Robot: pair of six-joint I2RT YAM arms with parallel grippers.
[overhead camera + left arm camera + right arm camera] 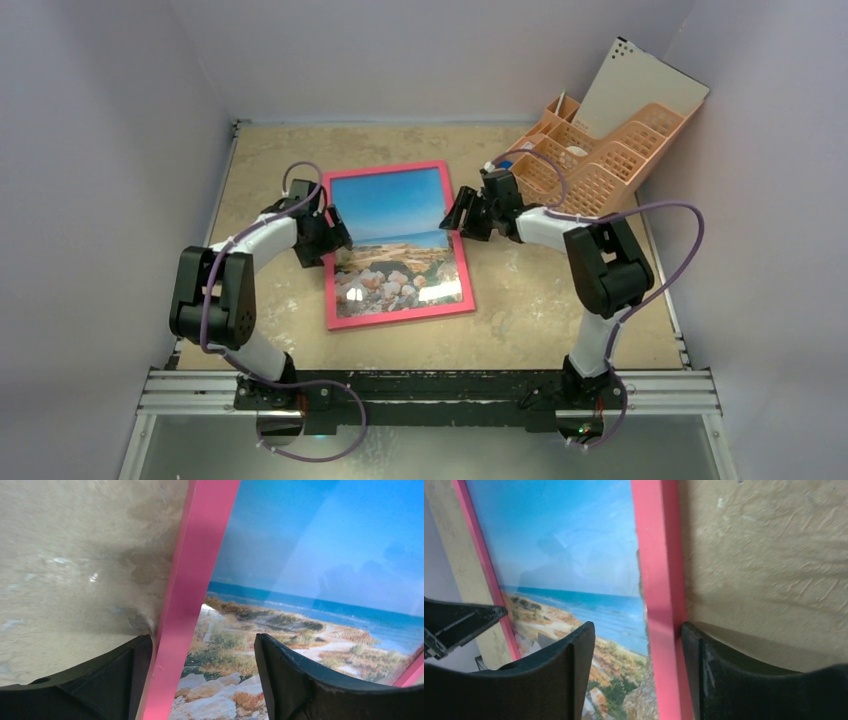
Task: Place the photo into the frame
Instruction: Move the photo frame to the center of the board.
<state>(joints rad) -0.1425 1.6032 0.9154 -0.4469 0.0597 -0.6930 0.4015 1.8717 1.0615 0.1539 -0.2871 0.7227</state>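
Note:
The pink frame (400, 314) lies flat, front up, in the middle of the table, and the photo (393, 214) of sky, sea and rocks fills its opening. My left gripper (326, 236) is open astride the frame's left bar (195, 580): one finger rests on the table against the outer edge, the other hangs over the photo (310, 555). At the opposite side my right gripper (462, 214) is open too, straddling the right bar (656, 555) with its inner finger above the photo (559, 540). Neither holds anything.
A peach desk organiser (600, 155) stands at the back right, close behind the right arm, with a flat board (640, 88) leaning against the wall behind it. Grey walls enclose the table on three sides. The left gripper's finger (454, 622) shows in the right wrist view.

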